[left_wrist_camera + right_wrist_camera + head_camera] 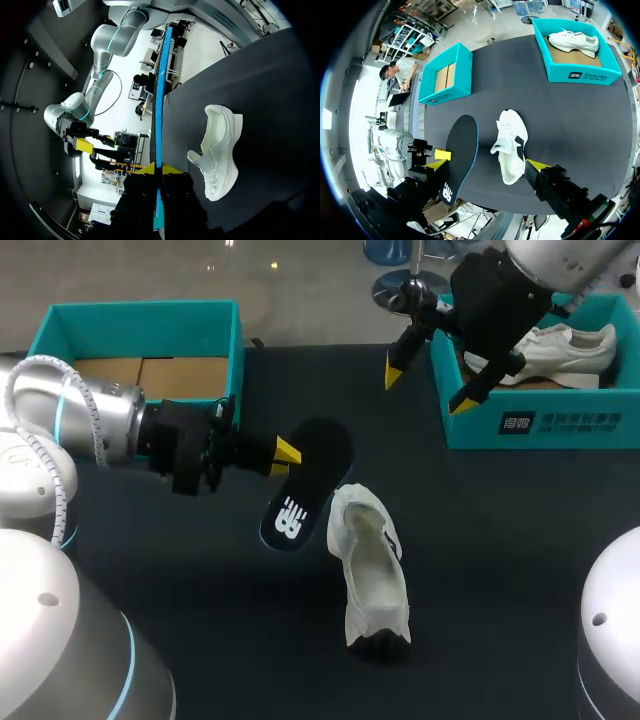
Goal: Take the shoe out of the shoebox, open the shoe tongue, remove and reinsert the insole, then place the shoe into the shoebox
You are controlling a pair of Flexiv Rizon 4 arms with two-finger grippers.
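My left gripper (287,452) is shut on a dark insole (305,485), held flat above the table. In the left wrist view the insole (160,100) shows edge-on as a blue line running out from between the yellow tips (160,170). A white shoe (370,565) lies on the dark table just right of the insole, opening up; the wrist views show the same shoe (217,150) (510,145). My right gripper (428,386) hangs open and empty, high beside the right shoebox (540,425). From the right wrist, the insole (462,150) is left of the shoe.
An empty teal shoebox (140,315) with a cardboard floor stands at the back left. The right shoebox at the back right holds a second white shoe (560,345). Both boxes also show from the right wrist: the empty shoebox (447,92), the right shoebox (580,75).
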